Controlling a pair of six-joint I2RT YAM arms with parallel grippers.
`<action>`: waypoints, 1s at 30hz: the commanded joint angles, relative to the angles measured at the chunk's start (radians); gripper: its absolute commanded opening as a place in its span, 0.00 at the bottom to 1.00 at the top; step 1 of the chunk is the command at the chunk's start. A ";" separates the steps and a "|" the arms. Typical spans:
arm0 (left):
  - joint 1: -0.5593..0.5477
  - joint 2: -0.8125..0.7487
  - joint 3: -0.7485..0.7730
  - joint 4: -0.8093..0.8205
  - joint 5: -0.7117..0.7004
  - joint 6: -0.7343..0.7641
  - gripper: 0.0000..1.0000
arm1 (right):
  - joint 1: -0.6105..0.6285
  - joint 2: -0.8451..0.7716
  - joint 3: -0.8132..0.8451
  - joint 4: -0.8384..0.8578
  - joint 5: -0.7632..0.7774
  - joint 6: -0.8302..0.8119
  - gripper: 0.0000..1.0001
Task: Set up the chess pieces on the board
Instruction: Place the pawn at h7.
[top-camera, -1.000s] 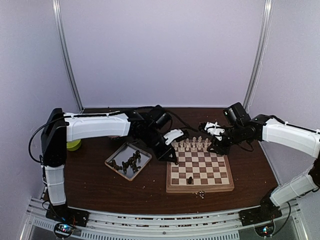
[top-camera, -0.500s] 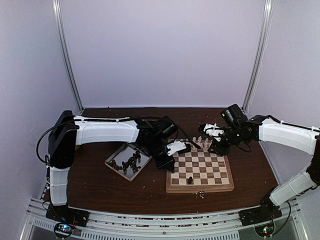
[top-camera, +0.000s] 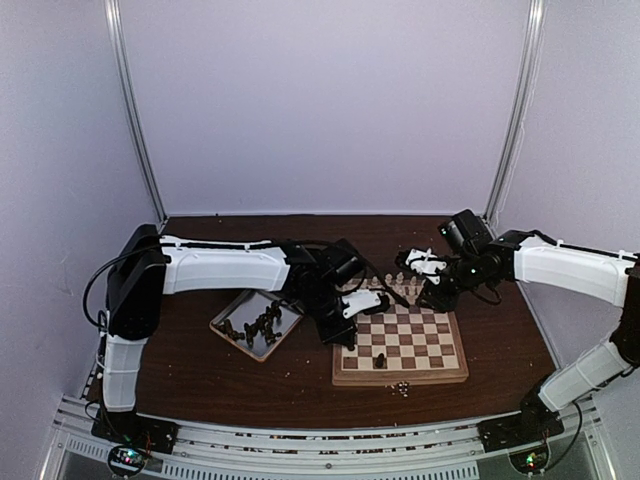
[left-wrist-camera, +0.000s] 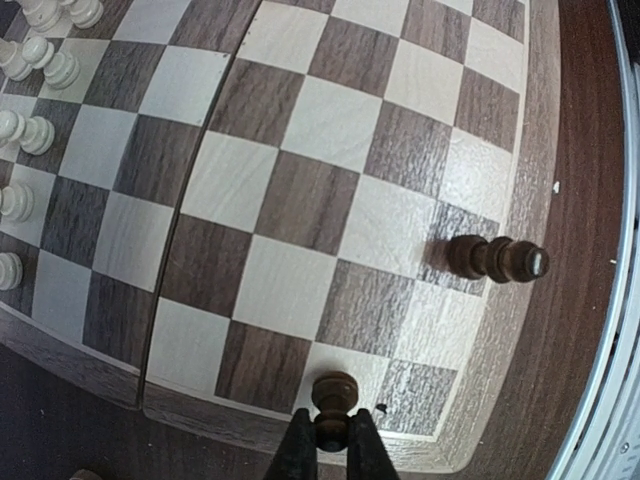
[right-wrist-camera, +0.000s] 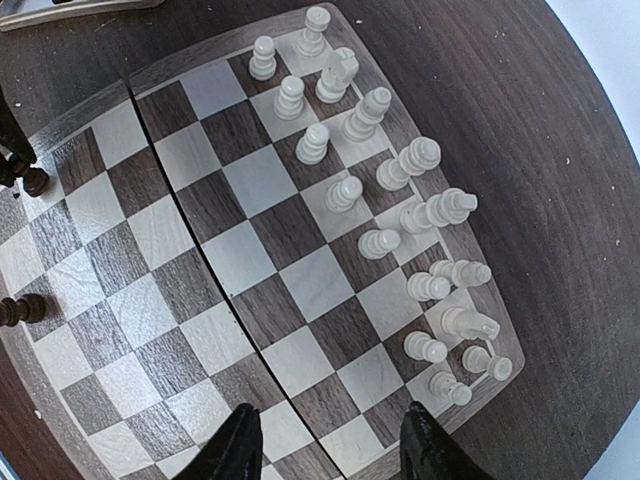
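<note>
The board (top-camera: 400, 378) lies at table centre. Cream chess pieces (top-camera: 390, 290) stand in its two far rows and also show in the right wrist view (right-wrist-camera: 400, 200). One dark piece (top-camera: 380, 361) stands alone on a near-row square (left-wrist-camera: 495, 258). My left gripper (top-camera: 345, 335) is shut on a dark pawn (left-wrist-camera: 333, 395), held over a light square in the edge row by the board's left near corner (left-wrist-camera: 332, 440). I cannot tell if it touches. My right gripper (top-camera: 425, 272) hovers open and empty over the board's far right part (right-wrist-camera: 325, 440).
A silver metal tray (top-camera: 222, 318) left of the board holds several dark pieces (top-camera: 260, 325). Small crumbs (top-camera: 402, 388) lie in front of the board's near rim. The left arm reaches across above the tray.
My left gripper has moved down at the board's left side, with the dark pawn in it. My right gripper has barely moved.
</note>
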 joint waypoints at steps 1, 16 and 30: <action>-0.007 0.026 0.032 -0.008 -0.017 0.020 0.08 | -0.005 0.010 0.024 -0.012 0.005 -0.005 0.48; -0.019 0.033 0.034 -0.013 -0.005 0.033 0.23 | -0.005 0.023 0.030 -0.026 -0.008 -0.011 0.48; -0.023 0.040 0.023 -0.013 0.024 0.040 0.24 | -0.005 0.034 0.036 -0.035 -0.015 -0.014 0.48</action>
